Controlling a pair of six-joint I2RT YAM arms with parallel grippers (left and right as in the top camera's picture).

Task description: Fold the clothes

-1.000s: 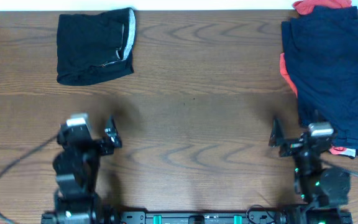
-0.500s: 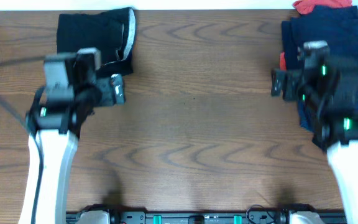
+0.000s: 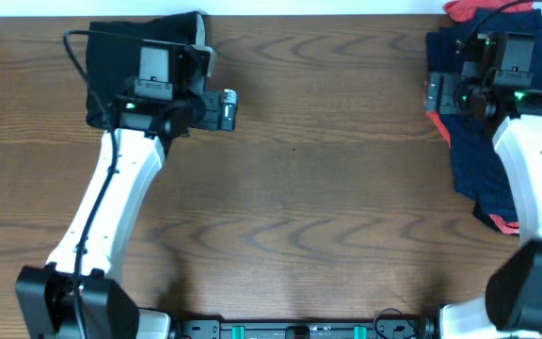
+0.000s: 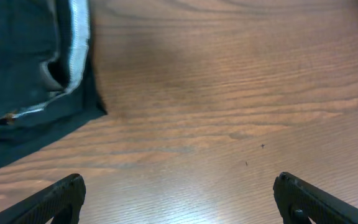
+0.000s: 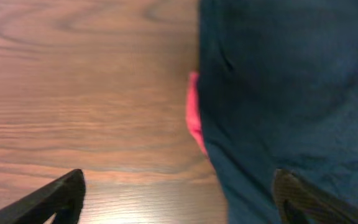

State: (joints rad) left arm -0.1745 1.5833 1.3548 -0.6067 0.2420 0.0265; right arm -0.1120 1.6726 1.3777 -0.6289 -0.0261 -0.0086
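Observation:
A pile of dark navy clothes [image 3: 473,160] lies at the far right, with a red-orange piece [image 3: 478,8] showing at its top and left edges. A folded black garment with a grey band [image 3: 106,56] lies at the far left. My left gripper [image 3: 229,109] is open and empty over bare wood, just right of the black garment [image 4: 23,68]. My right gripper [image 3: 440,83] is open over the pile's left edge. In the right wrist view [image 5: 179,199] one finger is over wood and the other over navy fabric [image 5: 291,81], with the red-orange edge [image 5: 194,121] between.
The wooden table [image 3: 299,188] spans the whole view. The left arm partly covers the black garment. The right arm lies over the navy pile. The arm bases stand at the near edge.
Both arms have reached from the near edge to the far side. The left gripper went to beside the black garment, the right gripper to the navy pile's left edge.

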